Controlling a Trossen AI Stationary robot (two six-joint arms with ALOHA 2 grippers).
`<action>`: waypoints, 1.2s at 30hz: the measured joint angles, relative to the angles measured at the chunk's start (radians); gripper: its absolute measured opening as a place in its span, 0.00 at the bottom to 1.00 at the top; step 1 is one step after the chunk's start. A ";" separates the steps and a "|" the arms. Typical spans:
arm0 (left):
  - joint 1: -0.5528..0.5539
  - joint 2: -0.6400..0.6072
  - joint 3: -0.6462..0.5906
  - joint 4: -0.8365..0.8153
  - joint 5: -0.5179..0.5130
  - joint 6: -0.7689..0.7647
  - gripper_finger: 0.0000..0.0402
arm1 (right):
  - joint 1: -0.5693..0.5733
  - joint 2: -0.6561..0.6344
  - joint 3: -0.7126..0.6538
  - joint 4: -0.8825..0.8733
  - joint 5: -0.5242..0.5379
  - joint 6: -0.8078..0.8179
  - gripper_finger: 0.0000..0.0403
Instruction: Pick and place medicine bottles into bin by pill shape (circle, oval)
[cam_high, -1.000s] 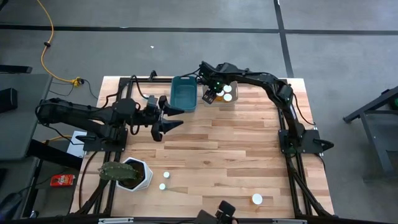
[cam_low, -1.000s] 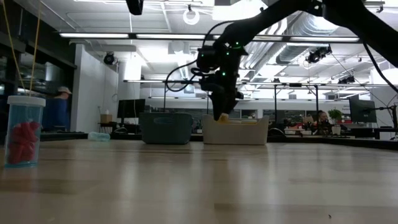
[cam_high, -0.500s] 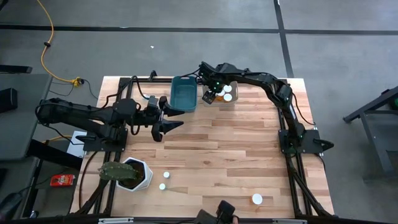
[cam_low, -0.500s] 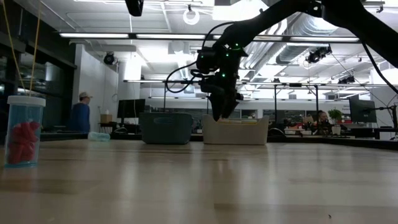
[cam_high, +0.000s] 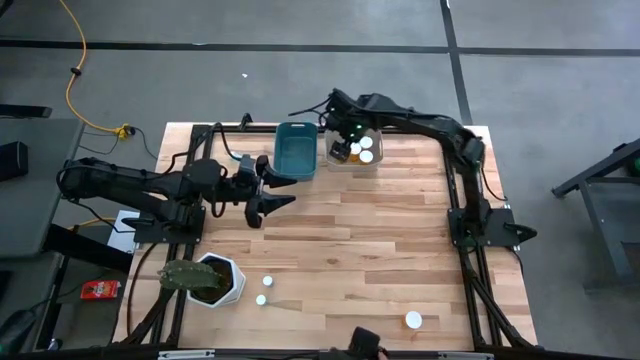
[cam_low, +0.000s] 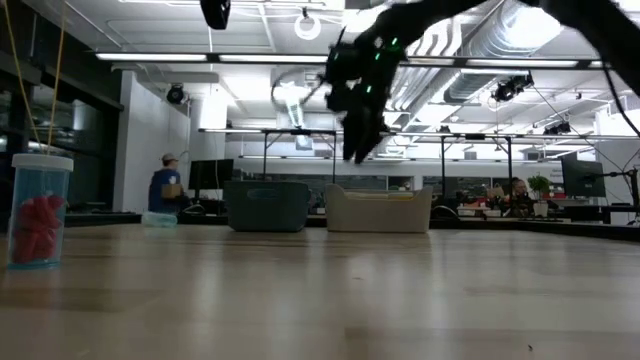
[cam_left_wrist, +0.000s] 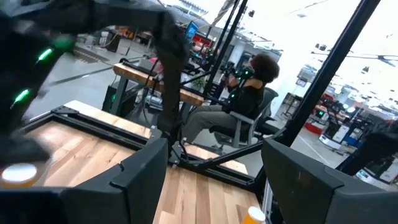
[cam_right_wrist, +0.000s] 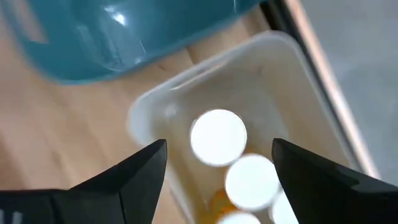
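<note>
My right gripper (cam_right_wrist: 217, 158) (cam_high: 345, 136) (cam_low: 356, 150) hangs open above the pale bin (cam_high: 375, 160) (cam_low: 378, 209) at the table's far edge, fingers pointing steeply down, touching nothing. White-capped medicine bottles (cam_right_wrist: 218, 137) (cam_high: 362, 150) stand inside that bin, below the fingers. Beside it stands the teal bin (cam_high: 295, 150) (cam_right_wrist: 124, 31). More bottles stand on the table near the front edge (cam_high: 267, 282) (cam_high: 261, 299) (cam_high: 413, 320); one with red pills (cam_low: 38, 210) shows close by in the low view. My left gripper (cam_high: 285, 190) (cam_left_wrist: 214, 171) waits open, level, left of centre.
A white hexagonal plant pot (cam_high: 216, 280) stands at the front left. The middle of the wooden table (cam_high: 380, 240) lies bare. Beyond the table's right side a person (cam_left_wrist: 245, 102) sits on a chair; another person (cam_low: 165, 190) stands far off in the room.
My right gripper has let go of an amber bottle inside the pale bin and has risen clear above the bin's rim. The bottle stays in the bin with the others. A person in the background has walked to the right.
</note>
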 joint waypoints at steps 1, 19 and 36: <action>0.000 0.000 0.000 -0.005 -0.007 0.000 0.62 | 0.005 -0.035 -0.015 0.003 -0.001 -0.011 0.70; 0.003 0.000 0.000 -0.001 -0.164 0.186 0.62 | 0.382 -0.993 -0.936 0.856 -0.052 0.358 0.70; 0.003 0.000 0.000 -0.001 -0.180 0.315 0.62 | 0.484 -1.099 -1.027 0.979 0.017 0.275 0.70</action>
